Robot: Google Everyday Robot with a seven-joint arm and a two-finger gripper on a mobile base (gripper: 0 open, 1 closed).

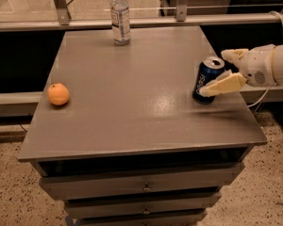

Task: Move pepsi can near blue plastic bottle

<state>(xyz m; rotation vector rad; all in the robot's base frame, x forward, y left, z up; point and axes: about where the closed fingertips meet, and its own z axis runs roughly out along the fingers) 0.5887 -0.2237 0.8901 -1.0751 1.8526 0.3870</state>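
Orange [58, 94] at left side of bench [132, 112]; blue plastic bottle [120, 17] upright at far edge. Pepsi can [206, 81] upright near right edge, well apart from the bottle, between the spread fingers of the pincer [213, 73]. Pincer open, one finger across the can's front, one behind its top; arm extends in from the right, roughly level.

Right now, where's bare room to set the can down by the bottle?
The table is bare on both sides of the blue plastic bottle and across the middle to the orange. Crowded only at the right edge, where the open gripper straddles the pepsi can.
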